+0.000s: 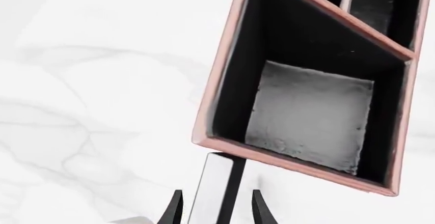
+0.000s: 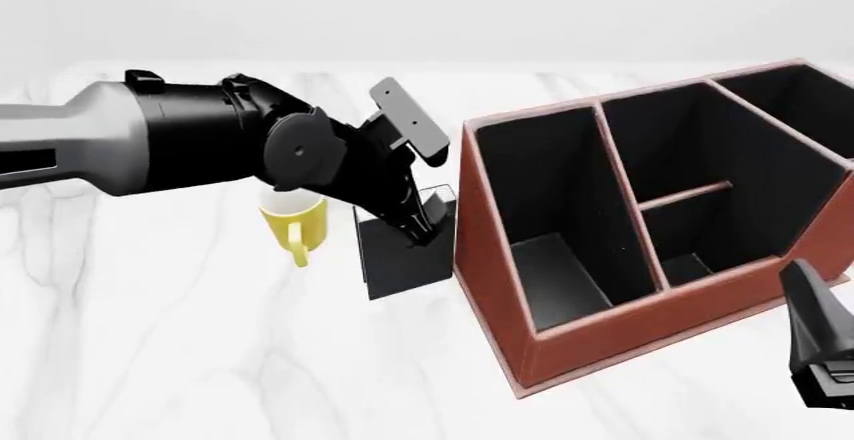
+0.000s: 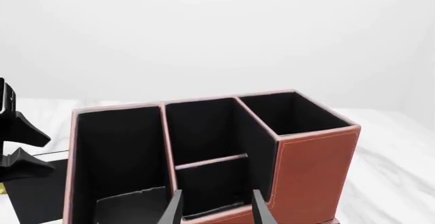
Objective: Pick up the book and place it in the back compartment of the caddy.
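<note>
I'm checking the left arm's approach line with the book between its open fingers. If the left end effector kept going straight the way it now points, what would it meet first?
Most likely the caddy. In the left wrist view, the left end effector has its open fingers around the book, whose far edge sits just short of the caddy's reddish rim. Depth is unclear, so it may strike the rim or pass over it.

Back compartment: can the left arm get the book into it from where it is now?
Probably yes. The left pincer has its open fingers around the upright book just outside the caddy wall. The back compartment is open on top, but the book must first be lifted over the rim and the nearer long cell.
</note>
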Tool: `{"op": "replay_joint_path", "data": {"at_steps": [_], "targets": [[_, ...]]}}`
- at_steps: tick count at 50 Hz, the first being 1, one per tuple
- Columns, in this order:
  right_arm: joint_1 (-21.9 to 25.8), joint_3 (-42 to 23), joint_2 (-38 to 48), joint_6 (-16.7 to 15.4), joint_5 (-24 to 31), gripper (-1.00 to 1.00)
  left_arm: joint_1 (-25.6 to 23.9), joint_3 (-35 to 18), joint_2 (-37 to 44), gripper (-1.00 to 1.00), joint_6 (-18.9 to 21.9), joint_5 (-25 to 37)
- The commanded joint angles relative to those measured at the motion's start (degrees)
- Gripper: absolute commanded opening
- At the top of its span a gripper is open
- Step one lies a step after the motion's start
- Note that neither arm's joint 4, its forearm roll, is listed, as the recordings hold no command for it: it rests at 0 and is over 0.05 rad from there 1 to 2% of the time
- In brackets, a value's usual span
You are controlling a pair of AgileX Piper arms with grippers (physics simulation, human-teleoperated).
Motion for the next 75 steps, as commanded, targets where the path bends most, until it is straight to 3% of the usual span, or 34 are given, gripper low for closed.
{"op": "replay_joint_path", "data": {"at_steps": [1,37,38,63,67,69,75], "targets": [[0.1,0.0,0.0,-0.1,0.0,1.00,0.6,0.4,1.6,1.00,0.2,-1.5],[0.2,0.0,0.0,0.0,0.0,1.00,0.8,3.6,7.2,1.00,0.0,-7.3],[0.2,0.0,0.0,0.0,0.0,1.00,0.8,3.6,7.3,-1.00,-0.2,-7.4],[0.2,0.0,0.0,-0.1,-0.1,1.00,-1.8,6.6,4.5,-1.00,-3.1,-8.0],[0.2,0.0,0.0,-0.1,-0.1,1.00,-3.6,7.9,3.0,-1.00,-2.9,-7.6],[0.3,0.0,0.0,-0.2,-0.2,1.00,-5.8,8.7,1.3,-1.00,-4.9,-6.9],[0.3,0.0,0.0,-0.1,-0.2,1.00,-6.5,9.3,-1.1,-1.00,-5.0,-4.1]]}}
